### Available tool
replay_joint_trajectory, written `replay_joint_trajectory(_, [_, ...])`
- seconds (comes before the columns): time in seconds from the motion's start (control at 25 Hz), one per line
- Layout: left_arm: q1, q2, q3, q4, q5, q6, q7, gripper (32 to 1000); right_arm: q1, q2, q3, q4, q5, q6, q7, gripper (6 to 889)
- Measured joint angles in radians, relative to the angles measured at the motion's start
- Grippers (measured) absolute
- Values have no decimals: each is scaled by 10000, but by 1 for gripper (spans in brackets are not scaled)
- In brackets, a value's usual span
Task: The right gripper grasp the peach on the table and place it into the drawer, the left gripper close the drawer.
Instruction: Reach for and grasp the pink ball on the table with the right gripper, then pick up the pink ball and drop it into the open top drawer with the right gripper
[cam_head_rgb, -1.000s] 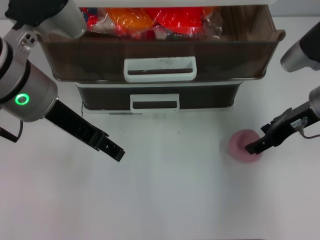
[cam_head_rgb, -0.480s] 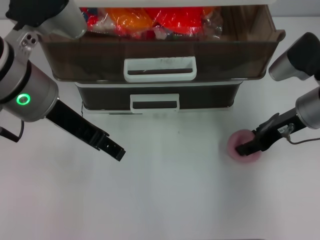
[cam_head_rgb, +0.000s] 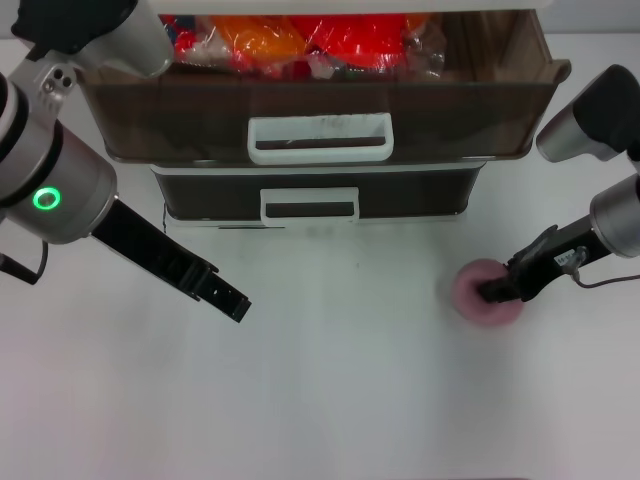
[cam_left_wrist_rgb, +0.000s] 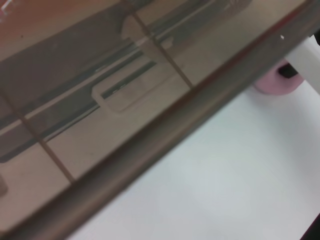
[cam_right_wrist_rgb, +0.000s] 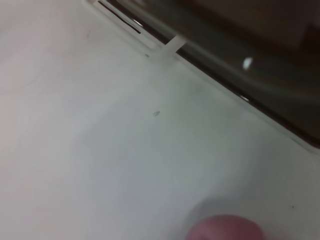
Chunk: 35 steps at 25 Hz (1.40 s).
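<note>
The pink peach (cam_head_rgb: 478, 312) lies on the white table (cam_head_rgb: 350, 400) at the right, in front of the drawer unit. My right gripper (cam_head_rgb: 486, 293) reaches in from the right, its black tip lying over the peach's top. The peach also shows in the left wrist view (cam_left_wrist_rgb: 275, 84) and at the edge of the right wrist view (cam_right_wrist_rgb: 225, 229). The deep smoky-brown drawer (cam_head_rgb: 480, 110) stands pulled out at the back, white loop handle (cam_head_rgb: 320, 138) in front. My left gripper (cam_head_rgb: 236, 306) hangs shut over the table at the left, far from the handle.
Shiny orange and red packets (cam_head_rgb: 300, 40) fill the left and middle of the open drawer. Below it sits a shallower dark drawer (cam_head_rgb: 420, 192) with a narrower white handle (cam_head_rgb: 308, 205). Bare table stretches between the two grippers.
My right gripper has slid left until its tip lies over the peach, and the peach has shifted slightly left. The left arm has not moved.
</note>
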Motion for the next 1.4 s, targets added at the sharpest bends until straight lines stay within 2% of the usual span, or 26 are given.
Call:
replay_joint_trajectory(0.2, [0, 2, -29, 0, 0, 0, 9, 814, -5, 0, -3, -16, 1, -5, 0, 291])
replay_joint_trajectory(0.44, [1, 12, -38, 0, 0, 0, 14, 814, -5, 0, -9, -44, 1, -9, 0, 122])
replay_joint_trajectory(0.76, [19, 16, -54, 0, 0, 0, 16, 814, -5, 0, -9, -66, 1, 34, 2, 39])
replay_joint_trajectory(0.96, [78, 24, -62, 0, 0, 1, 30, 814, -93, -29, 88, -276, -2, 368, 55, 39])
replay_joint_trajectory(1.04, [100, 29, -69, 0, -1, 1, 31, 814, -370, -53, 121, -894, 2, 809, 165, 38])
replay_joint_trajectory(1.24, [118, 39, -72, 0, 1, 1, 48, 814, -1036, -69, 295, -3372, -3, 2477, 645, 38])
replay_joint_trajectory(1.32, [121, 43, -72, 0, 1, -1, 70, 814, -1098, -78, 760, -4183, -2, 3245, 706, 39])
replay_joint_trajectory(1.4, [117, 42, -70, 0, 0, 1, 93, 814, -1098, -87, 1485, -4997, -1, 4109, 709, 39])
